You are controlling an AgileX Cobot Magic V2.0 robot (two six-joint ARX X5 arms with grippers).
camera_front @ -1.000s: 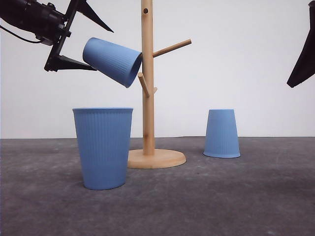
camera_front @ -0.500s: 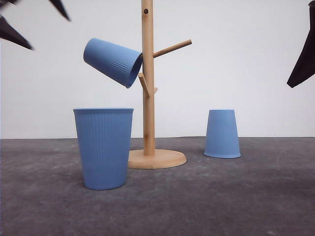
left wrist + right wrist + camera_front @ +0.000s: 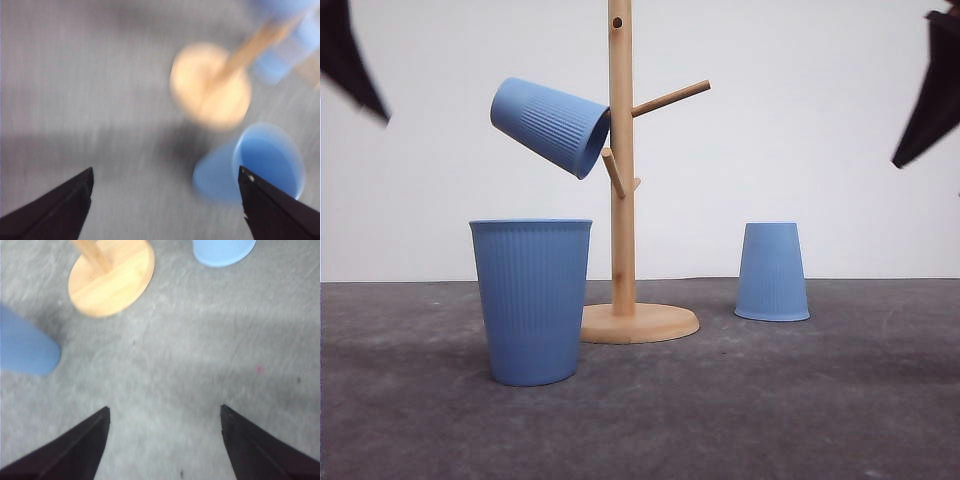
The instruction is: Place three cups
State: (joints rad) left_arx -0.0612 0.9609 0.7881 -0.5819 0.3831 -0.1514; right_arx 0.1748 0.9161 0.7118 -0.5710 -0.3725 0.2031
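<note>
Blue cup [image 3: 551, 126] hung on wooden stand [image 3: 621, 200], two cups on table

Ribbed light-blue cups [image 3: 530, 300], pale wooden stand [image 3: 620, 170]

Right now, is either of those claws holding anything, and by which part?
Nothing. The left gripper and right gripper are both open and empty; one cup hangs on the stand.

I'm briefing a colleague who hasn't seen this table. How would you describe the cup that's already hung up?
Find the wooden stand in the middle of the grey table. On its left side, a light-blue ribbed cup hangs tilted on a peg, mouth toward the post. It alone is off the table: one cup stands upright, another sits upside down.
</note>
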